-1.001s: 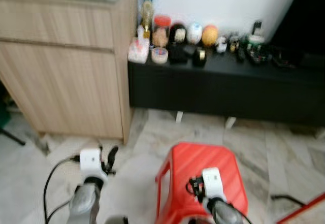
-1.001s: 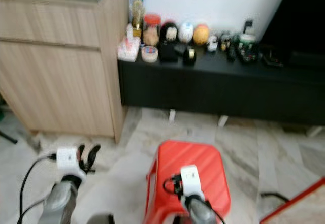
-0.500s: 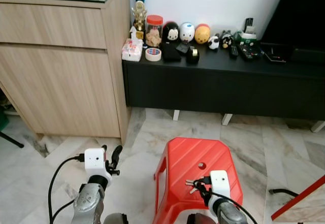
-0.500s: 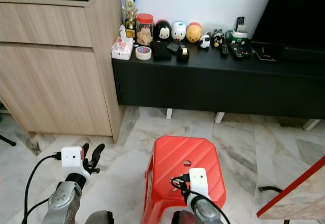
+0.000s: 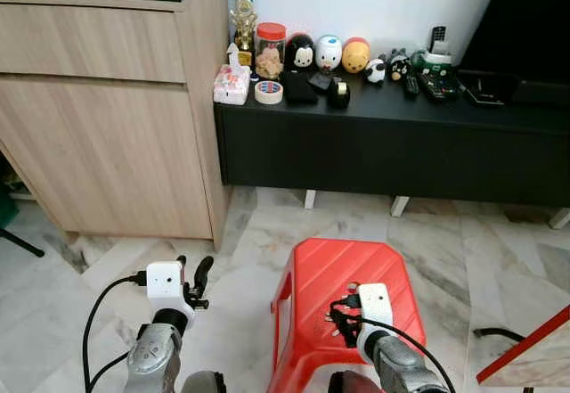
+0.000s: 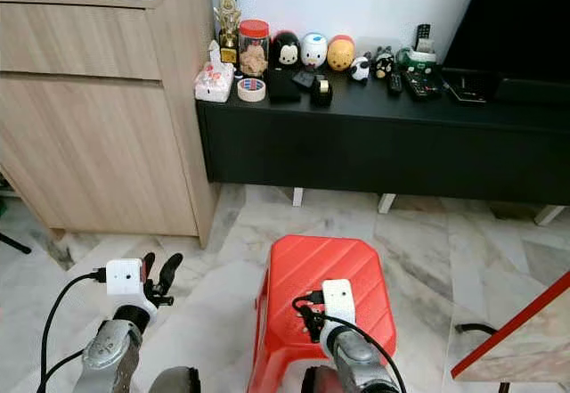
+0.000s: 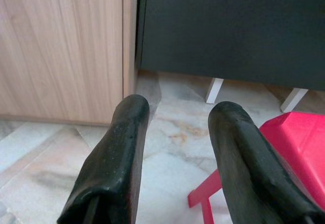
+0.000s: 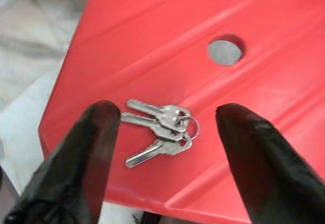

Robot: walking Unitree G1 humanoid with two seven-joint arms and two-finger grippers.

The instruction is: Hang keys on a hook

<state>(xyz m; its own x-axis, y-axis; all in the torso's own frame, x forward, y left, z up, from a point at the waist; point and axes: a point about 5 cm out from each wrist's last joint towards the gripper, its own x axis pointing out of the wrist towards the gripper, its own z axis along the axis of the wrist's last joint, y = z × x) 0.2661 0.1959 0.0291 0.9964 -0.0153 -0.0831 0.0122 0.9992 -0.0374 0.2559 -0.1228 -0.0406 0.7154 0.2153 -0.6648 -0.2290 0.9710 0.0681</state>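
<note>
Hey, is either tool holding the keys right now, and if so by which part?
No, nothing is held. The keys lie flat on the red stool, between the open fingers of the right tool. The left tool is open over the floor.

A pale marble floor (image 5: pixel 499 259) runs to a white wall (image 5: pixel 392 1), where a light wooden cabinet (image 5: pixel 107 135) stands touching a low black console (image 5: pixel 392 157) crowded with trinkets.

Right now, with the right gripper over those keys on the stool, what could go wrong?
The keys lie flat on the red stool, near its edge, so the right gripper, open astride them, might nudge them off rather than lift them. They are thin and fanned on one ring, so the fingers may catch just one key.
</note>
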